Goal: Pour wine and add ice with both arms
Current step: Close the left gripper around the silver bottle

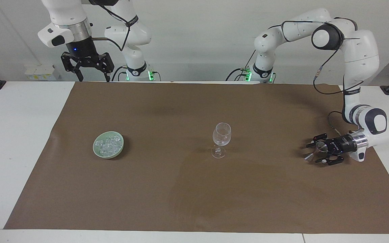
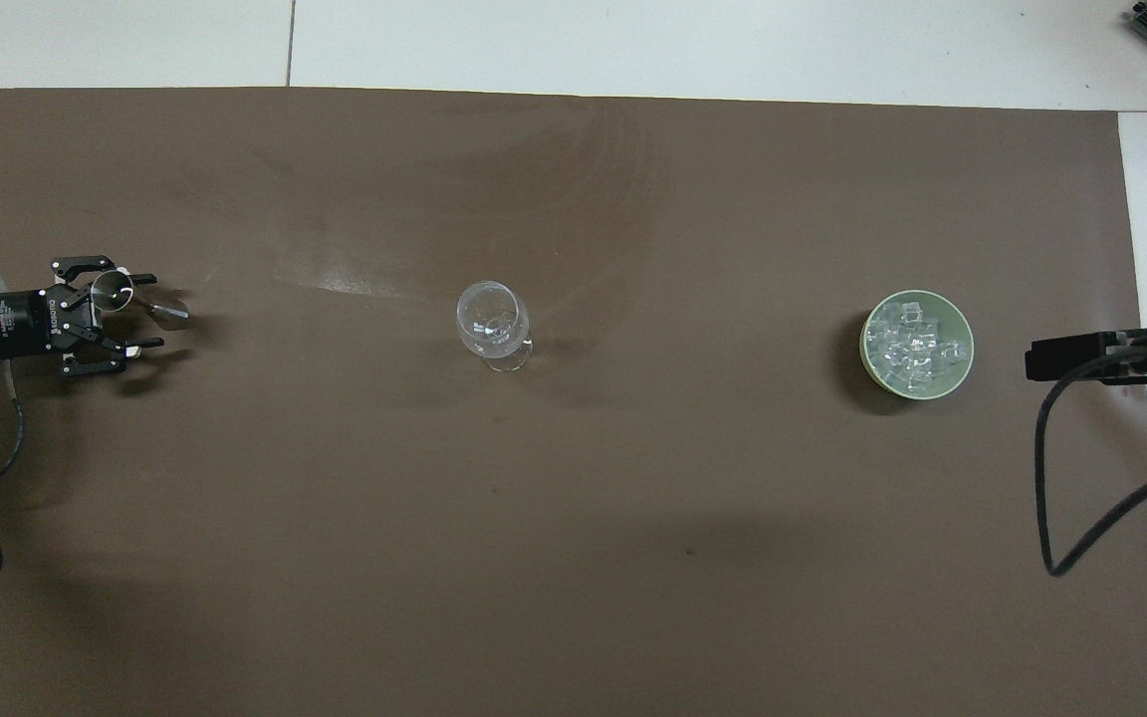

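Overhead view: left gripper (image 2: 140,311), lying sideways, part-closed around small metal scoop (image 2: 115,292); grip unclear.

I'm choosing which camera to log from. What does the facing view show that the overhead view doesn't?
Only the facing view shows most of both arms, their bases and the right end effector, open, raised over the table's edge.

Only the overhead view looks straight down into the wine glass and bowl.

Both show the left end effector low over the brown mat around a small metal object, the glass, and the ice.
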`<move>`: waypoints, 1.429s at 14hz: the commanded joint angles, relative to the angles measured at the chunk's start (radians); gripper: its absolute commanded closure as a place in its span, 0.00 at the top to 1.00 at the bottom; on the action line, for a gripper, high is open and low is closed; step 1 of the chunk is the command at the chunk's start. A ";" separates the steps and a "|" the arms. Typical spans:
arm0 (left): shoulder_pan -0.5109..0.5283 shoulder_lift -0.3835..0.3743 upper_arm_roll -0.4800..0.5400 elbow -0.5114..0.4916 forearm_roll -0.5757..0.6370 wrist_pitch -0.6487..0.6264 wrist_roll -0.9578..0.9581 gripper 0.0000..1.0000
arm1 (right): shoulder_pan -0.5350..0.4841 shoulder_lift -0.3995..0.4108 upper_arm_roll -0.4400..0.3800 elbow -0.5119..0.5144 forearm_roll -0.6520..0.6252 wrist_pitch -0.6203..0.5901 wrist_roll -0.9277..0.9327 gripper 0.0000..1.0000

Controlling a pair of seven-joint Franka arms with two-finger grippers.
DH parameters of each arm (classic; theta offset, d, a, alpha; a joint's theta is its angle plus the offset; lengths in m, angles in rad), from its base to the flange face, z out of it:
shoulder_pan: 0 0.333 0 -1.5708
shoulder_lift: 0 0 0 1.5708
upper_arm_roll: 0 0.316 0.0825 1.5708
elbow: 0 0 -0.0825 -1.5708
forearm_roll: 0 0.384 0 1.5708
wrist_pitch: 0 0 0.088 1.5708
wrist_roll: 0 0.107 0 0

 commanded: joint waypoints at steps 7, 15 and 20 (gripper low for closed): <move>0.018 0.018 -0.003 0.027 -0.005 -0.050 0.011 0.70 | -0.002 -0.022 0.008 -0.028 -0.019 0.023 0.024 1.00; 0.018 0.018 -0.006 0.027 -0.005 -0.052 0.012 0.61 | -0.002 -0.022 0.008 -0.028 -0.019 0.023 0.024 1.00; 0.018 0.018 -0.006 0.027 -0.005 -0.052 0.012 0.59 | -0.002 -0.022 0.008 -0.028 -0.019 0.023 0.024 1.00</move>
